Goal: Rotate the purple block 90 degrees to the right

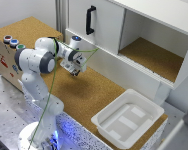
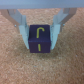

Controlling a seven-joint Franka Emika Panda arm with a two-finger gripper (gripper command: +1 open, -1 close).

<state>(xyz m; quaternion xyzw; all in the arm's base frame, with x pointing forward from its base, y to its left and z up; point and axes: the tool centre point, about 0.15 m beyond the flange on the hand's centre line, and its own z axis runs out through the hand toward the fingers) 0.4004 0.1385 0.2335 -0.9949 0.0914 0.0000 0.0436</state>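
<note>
In the exterior view you have the white cabinet (image 1: 144, 35) with its black handle (image 1: 90, 20) behind the cork table (image 1: 89, 95), the arm (image 1: 36, 75) reaching across it, the white bin (image 1: 128, 119) near the exterior view's right, and round buttons (image 1: 13, 42) on the box at the exterior view's left. Your gripper (image 1: 75, 70) sits low over the cork just in front of the cabinet. In the wrist view the gripper (image 2: 40, 41) is partly closed, its fingers (image 2: 22, 30) against both sides of the block (image 2: 40, 39), which is held above the cork with a yellow mark on its face.
</note>
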